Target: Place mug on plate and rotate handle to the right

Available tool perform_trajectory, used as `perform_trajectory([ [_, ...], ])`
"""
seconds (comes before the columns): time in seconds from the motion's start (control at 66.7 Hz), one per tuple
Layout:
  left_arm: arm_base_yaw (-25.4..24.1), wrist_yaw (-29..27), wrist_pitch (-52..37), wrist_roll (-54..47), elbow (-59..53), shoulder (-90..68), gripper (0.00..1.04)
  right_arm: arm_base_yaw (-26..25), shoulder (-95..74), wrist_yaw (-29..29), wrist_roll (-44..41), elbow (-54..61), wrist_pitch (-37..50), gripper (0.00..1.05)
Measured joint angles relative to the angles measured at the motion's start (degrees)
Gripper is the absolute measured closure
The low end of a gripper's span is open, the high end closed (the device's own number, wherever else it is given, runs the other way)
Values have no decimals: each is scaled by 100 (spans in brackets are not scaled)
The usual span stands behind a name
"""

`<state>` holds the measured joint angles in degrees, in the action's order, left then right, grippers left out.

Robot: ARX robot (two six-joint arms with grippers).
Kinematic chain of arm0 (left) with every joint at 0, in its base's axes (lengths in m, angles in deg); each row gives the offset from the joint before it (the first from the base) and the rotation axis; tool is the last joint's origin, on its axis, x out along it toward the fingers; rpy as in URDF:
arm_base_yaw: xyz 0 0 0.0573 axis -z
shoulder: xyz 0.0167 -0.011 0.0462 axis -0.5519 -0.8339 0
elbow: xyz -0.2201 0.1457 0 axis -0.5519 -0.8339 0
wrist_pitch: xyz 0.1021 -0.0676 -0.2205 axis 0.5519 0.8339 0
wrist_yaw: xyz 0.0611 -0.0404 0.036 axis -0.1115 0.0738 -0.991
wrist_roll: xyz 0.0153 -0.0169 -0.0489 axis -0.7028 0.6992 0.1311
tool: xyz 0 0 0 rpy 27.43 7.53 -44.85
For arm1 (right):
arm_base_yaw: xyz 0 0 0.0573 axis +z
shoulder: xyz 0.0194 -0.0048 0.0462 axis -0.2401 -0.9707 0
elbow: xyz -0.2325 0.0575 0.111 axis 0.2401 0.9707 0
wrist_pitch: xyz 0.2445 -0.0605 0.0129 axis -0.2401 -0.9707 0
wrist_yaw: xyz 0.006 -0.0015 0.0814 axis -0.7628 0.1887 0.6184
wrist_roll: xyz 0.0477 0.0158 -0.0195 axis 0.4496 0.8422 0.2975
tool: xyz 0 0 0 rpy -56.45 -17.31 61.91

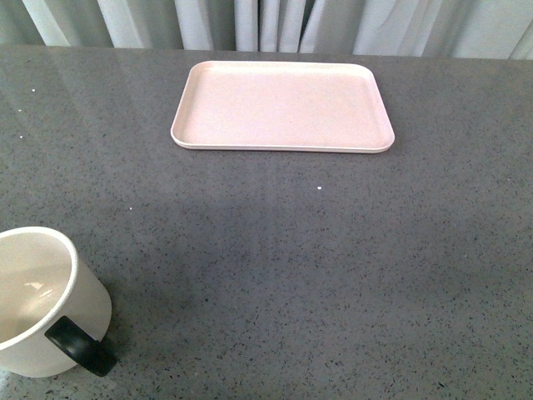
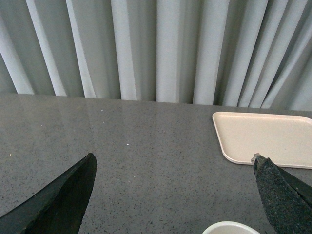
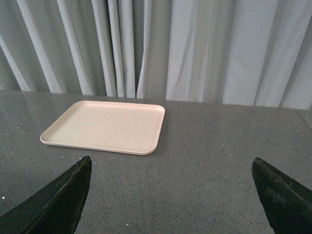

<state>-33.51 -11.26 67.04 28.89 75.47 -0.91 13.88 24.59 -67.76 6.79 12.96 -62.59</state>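
Mug [image 1: 42, 300]: cream-white, upright on the tabletop [image 1: 333, 267], mouth facing up, partly cut off by the edge of the front view. It is not on the plate [image 1: 283, 104]. It stands well apart from the plate, nearer the robot and off to the plate's left.

Handle [image 1: 81, 347]: glossy black loop on the side of the mug turned away from the plate, toward the robot and slightly right.

Plate: pale pink, lying flat near the tabletop's far edge, just before the pale curtain [image 1: 250, 25].

Left end effector [image 2: 173, 160]: jaws spread wide, holding nothing. Mostly grey tabletop shows between the dark fingers [image 2: 58, 200]. A sliver of the mug's rim shows at the edge of the left wrist view, short of the plate's near corner. Whether it clears the nearer finger cannot be told.

Right end effector [image 3: 170, 162]: also wide open and empty, over bare tabletop. The plate lies beyond it, well apart from both fingers.
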Motion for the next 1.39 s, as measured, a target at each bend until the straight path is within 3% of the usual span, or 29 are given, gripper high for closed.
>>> perform_trajectory([
  [0.614, 0, 0, 13, 2, 4, -9, 9, 0, 0, 0, 0, 0, 0, 9],
  [0.749, -273, 444, 2076, -57, 1137, -1829, 9, 0, 0, 2, 0, 0, 0, 9],
  [1.049, -841, 944, 1252, -1392, 2295, -4697, 9, 0, 0, 0, 0, 0, 0, 9],
  [1.393, -721, 1134, 1145, -2065, 2382, -5731, 9, 0, 0, 0, 0, 0, 0, 9],
])
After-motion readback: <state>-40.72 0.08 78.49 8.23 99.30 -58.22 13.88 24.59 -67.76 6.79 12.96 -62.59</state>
